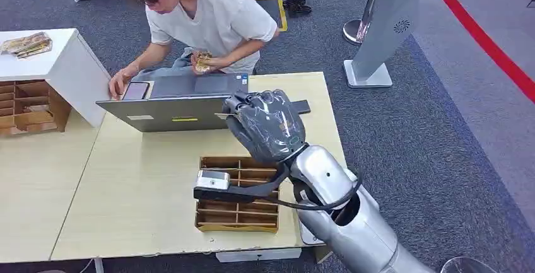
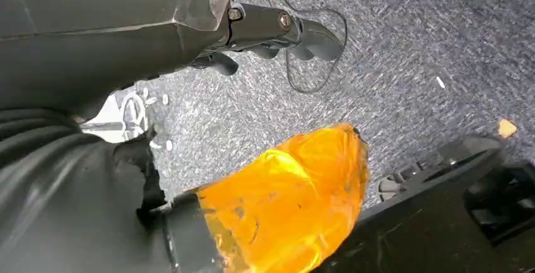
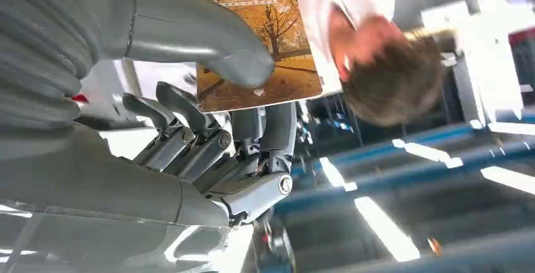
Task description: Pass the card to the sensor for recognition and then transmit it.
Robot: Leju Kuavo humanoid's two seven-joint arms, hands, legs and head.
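My right hand is raised over the light wooden table, just in front of the open laptop. It pinches a card printed with autumn trees and the word HOTEL between the thumb and the fingers. The card's pale edge sticks out toward the laptop. Lower and nearer to me, the small white sensor sits on a black arm above a wooden compartment tray. My left hand hangs over the carpet and holds nothing.
A person in a white shirt leans over the far side of the table, holding more cards, one hand by a phone. A white cabinet stands at left, a silver kiosk stand at right.
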